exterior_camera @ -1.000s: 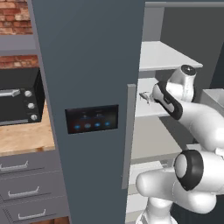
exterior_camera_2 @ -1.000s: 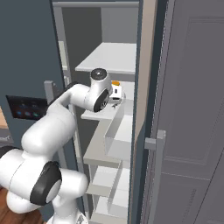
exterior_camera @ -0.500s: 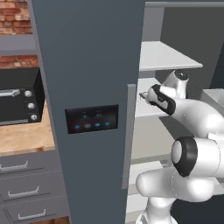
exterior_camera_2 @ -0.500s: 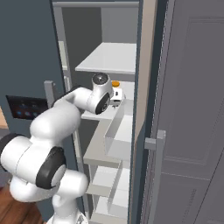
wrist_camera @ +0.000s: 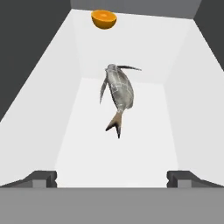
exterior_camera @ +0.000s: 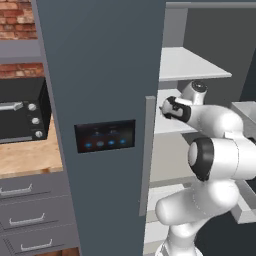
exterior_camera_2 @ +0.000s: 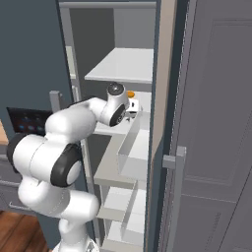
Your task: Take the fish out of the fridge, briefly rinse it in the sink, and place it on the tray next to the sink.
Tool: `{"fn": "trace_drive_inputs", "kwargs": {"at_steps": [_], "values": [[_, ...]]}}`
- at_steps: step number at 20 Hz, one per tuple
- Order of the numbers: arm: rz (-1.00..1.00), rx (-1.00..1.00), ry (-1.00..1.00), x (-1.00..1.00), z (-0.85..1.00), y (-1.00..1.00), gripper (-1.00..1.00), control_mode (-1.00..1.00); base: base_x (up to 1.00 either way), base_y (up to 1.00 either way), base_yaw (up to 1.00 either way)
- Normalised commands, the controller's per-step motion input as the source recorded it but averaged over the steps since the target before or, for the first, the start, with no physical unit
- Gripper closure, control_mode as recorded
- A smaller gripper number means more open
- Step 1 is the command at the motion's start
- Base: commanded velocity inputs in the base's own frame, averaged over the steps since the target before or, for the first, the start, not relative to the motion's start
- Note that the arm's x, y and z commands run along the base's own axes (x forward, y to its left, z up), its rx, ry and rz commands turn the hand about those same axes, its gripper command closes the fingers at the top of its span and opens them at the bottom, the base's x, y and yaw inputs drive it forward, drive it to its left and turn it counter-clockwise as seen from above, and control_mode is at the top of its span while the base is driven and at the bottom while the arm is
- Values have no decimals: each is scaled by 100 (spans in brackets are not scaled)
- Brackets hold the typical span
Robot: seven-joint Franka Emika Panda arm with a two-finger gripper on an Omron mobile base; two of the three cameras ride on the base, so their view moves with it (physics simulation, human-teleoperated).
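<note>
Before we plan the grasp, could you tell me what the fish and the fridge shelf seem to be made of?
Fish: silvery-grey scaled skin, faintly glossy, probably slippery.
Fridge shelf: pale grey, smooth, matte, without visible texture; looks like rigid plastic, though painted metal is possible.

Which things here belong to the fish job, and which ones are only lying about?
For the job:
- fish, lying on a white fridge shelf
- fridge, door open
- gripper, open, apart from the fish

Only lying about:
- orange half, behind the fish
- black toaster oven on the wooden counter
</note>
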Motion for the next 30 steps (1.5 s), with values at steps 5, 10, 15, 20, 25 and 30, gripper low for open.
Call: {"fn": "trace_drive_inputs", "kwargs": {"at_steps": [5,10,15,20,25,30], "values": [[0,0,0,42,-15,0,-100,-100,0,0,0],[0,0,-4,19,-27,0,-100,-100,0,0,0],[0,0,-2,18,-33,-1,-100,-100,0,0,0],[0,0,-1,33,-13,-10,-100,-100,0,0,0],[0,0,0,33,-12,-22,-100,-100,0,0,0],[0,0,0,30,-30,-20,-100,-100,0,0,0]]}}
